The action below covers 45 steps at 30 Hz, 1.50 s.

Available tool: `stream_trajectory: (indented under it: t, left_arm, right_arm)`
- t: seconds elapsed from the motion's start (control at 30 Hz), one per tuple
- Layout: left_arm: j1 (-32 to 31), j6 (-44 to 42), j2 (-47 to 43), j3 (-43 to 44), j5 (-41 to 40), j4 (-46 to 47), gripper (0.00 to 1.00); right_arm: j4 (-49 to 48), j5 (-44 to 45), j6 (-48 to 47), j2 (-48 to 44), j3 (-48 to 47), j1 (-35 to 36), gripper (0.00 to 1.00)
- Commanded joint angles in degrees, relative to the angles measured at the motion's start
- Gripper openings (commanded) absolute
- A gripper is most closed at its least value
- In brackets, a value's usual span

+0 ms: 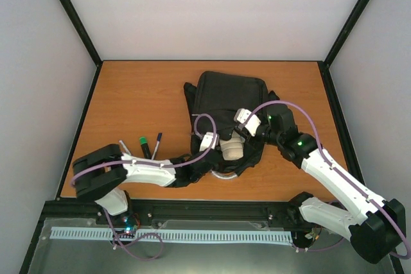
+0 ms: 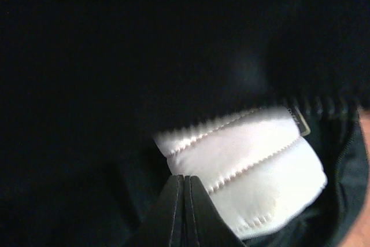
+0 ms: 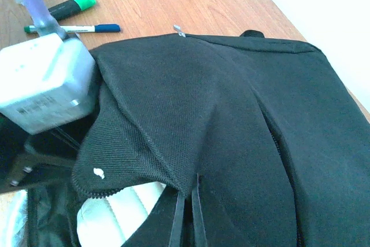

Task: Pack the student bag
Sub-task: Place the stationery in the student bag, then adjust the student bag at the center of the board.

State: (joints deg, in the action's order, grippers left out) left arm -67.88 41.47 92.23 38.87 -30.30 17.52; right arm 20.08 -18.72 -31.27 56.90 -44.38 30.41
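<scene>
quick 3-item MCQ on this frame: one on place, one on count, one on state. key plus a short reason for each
1. Where do the pens lie?
A) inside the bag
B) on the table beside the student bag, on the left arm's side
C) on top of the bag

2. How many pens are out on the table?
A) one
B) five
C) three

3. What state is the student bag in?
A) open, with a white padded item showing inside
B) zipped fully shut
C) turned inside out

Key:
1. B: the top view shows them on bare wood left of the bag.
2. C: the right wrist view shows three, one of them green-capped.
3. A: both wrist views show the white padding past the lifted black fabric.
</scene>
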Motion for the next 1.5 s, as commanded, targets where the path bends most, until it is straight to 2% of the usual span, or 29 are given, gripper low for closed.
stream_trajectory:
  t: [0.0, 0.2, 0.3, 0.37, 0.4, 0.43, 0.5, 0.57, 0.63, 0.73, 0.83, 0.93, 1.0, 1.2, 1.37, 1.47]
  left_arm:
    - [-0.83, 2.44, -7.78, -2.72, 3.88, -4.36, 0.01]
    - [-0.94, 5.79, -18.57, -9.76, 11.41, -13.39, 0.02]
    - [-0.95, 8.94, -23.71, -11.15, 10.11, -20.36, 0.10]
    - [-0.74, 9.90, -25.47, -10.10, 9.61, -24.84, 0.21]
    - [-0.58, 9.95, -25.72, -9.48, 10.28, -26.06, 0.27]
    - [-0.29, 9.77, -25.92, -8.93, 11.17, -26.95, 0.32]
    - [-0.03, 9.42, -26.54, -7.94, 12.83, -27.80, 0.41]
    - [0.15, 8.57, -27.83, -6.88, 14.35, -28.44, 0.53]
    - [0.20, 7.08, -29.95, -6.05, 15.87, -29.24, 0.67]
    - [0.20, 3.69, -35.55, -6.76, 16.80, -28.44, 0.84]
    - [1.05, 2.55, -42.21, -7.72, 13.25, -29.49, 0.97]
    - [6.11, 3.05, -45.48, -6.83, 13.42, -32.28, 1.00]
    - [10.27, 2.70, -44.66, -4.86, 14.71, -34.90, 1.00]
    - [23.02, 4.15, -31.84, 3.74, 22.99, -38.74, 1.00]
    - [30.66, 3.25, -22.70, 6.99, 29.29, -33.52, 0.99]
    - [34.66, 1.40, -16.82, 8.97, 33.73, -31.22, 0.97]
  right_arm:
    - [-2.67, -1.39, -0.70, -1.13, 0.54, -0.36, 0.03]
    - [-2.04, -1.18, -1.80, 0.02, 0.69, -0.36, 0.05]
    - [-0.83, -1.63, -2.77, 1.40, 0.38, -0.36, 0.09]
    - [0.38, -2.60, -3.35, 2.60, 0.14, -0.36, 0.25]
    - [1.34, -3.33, -3.99, 3.25, -0.14, -0.36, 0.38]
    - [2.92, -5.49, -4.86, 3.86, -0.42, -0.36, 0.48]
    - [7.89, -12.60, -8.33, 4.85, -1.29, -0.35, 0.61]
    - [13.16, -19.61, -12.37, 5.07, -2.17, -0.36, 0.69]
    - [15.49, -22.90, -13.95, 4.58, -2.98, -0.40, 0.74]
    - [16.22, -24.41, -14.31, 3.55, -3.08, -0.65, 0.78]
    - [14.53, -23.15, -12.03, 3.47, -2.87, -1.32, 0.78]
    - [11.18, -19.36, -8.11, 4.01, -2.57, -2.27, 0.77]
    - [9.81, -16.37, -6.50, 4.41, -2.77, -3.00, 0.76]
    - [11.17, -12.24, -3.01, 5.38, -5.75, -7.68, 0.73]
    - [14.98, -0.84, -2.74, 7.37, -7.97, -9.80, 0.73]
    - [16.70, 1.13, -1.34, 9.28, -8.67, -12.24, 0.73]
